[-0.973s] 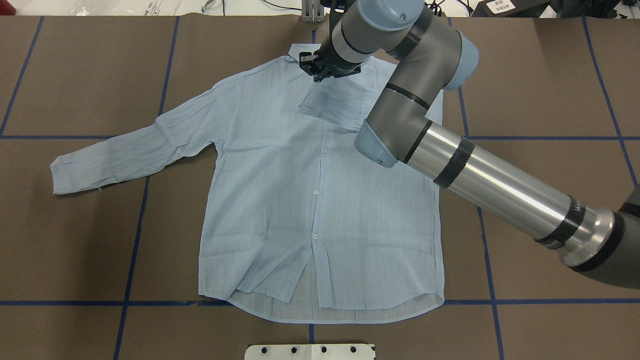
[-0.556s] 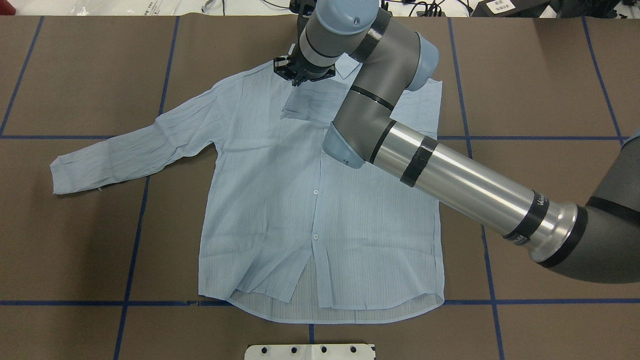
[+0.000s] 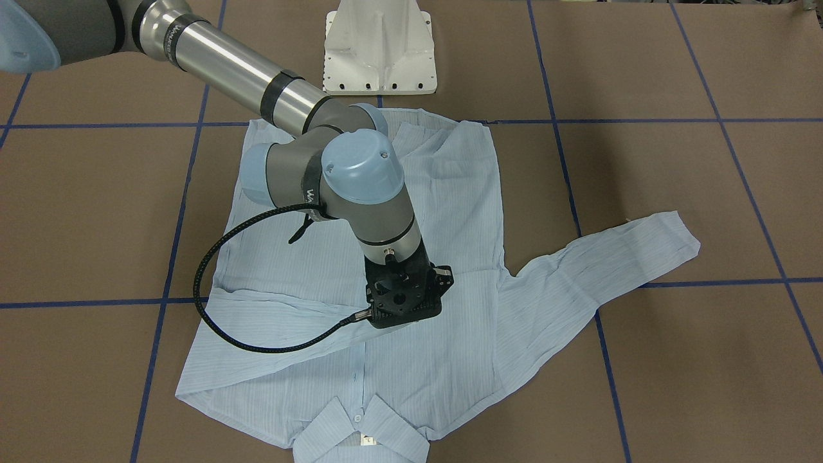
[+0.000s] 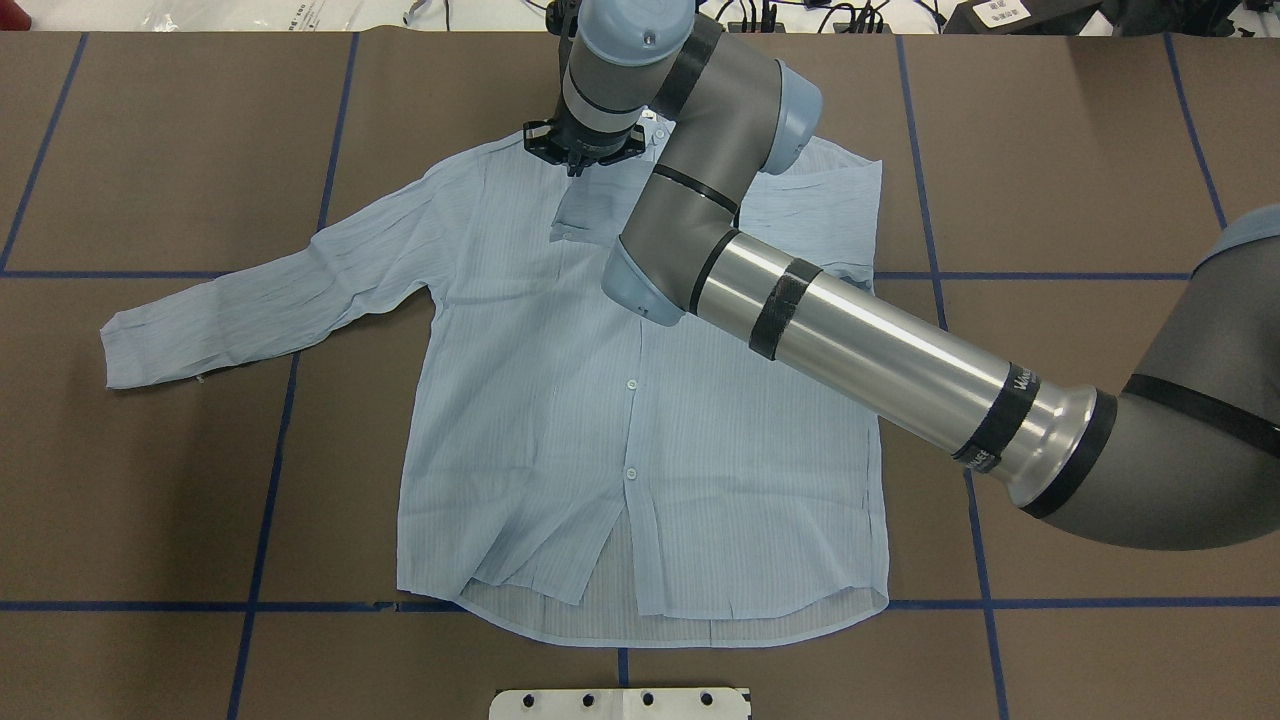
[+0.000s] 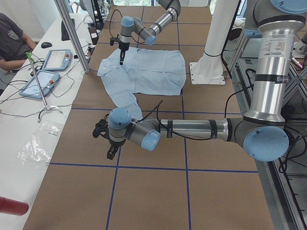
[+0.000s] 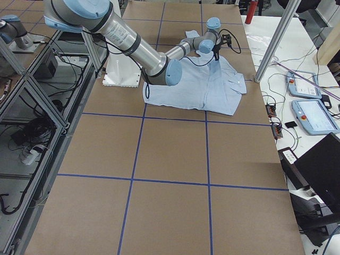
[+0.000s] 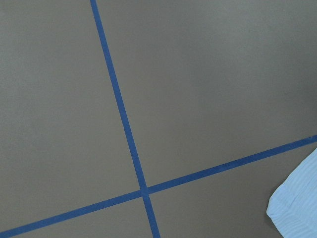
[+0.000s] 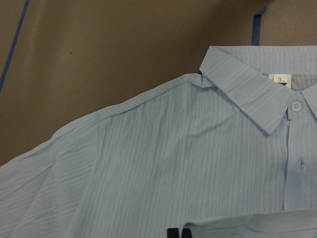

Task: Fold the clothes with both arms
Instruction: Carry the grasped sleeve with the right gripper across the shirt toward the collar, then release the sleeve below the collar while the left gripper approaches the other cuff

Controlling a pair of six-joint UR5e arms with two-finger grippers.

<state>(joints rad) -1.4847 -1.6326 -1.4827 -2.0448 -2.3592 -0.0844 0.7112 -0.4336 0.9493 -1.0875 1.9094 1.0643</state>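
Observation:
The light-blue pinstriped shirt (image 4: 560, 420) lies flat, front up, collar (image 8: 247, 84) at the table's far side. My right gripper (image 4: 581, 163) is over the chest just left of the collar, shut on the cuff of the right sleeve (image 4: 585, 215), which is drawn across the shirt's front (image 3: 289, 302). In the right wrist view its fingertips (image 8: 177, 232) are closed at the frame's lower edge. The other sleeve (image 4: 250, 300) lies spread out to the left. My left gripper (image 5: 110, 153) hovers over bare table near that sleeve's cuff (image 7: 297, 208); it is wide open.
Blue tape lines (image 4: 270, 420) cross the brown table. The white base pedestal (image 3: 379, 51) stands at the robot's edge. A side table with tablets (image 5: 48, 67) and a seated person (image 5: 12, 38) lie beyond the far edge.
The right gripper has moved left across the top of the shirt, carrying the sleeve cuff from near the collar's middle to the left of it. The shirt's body has stayed put.

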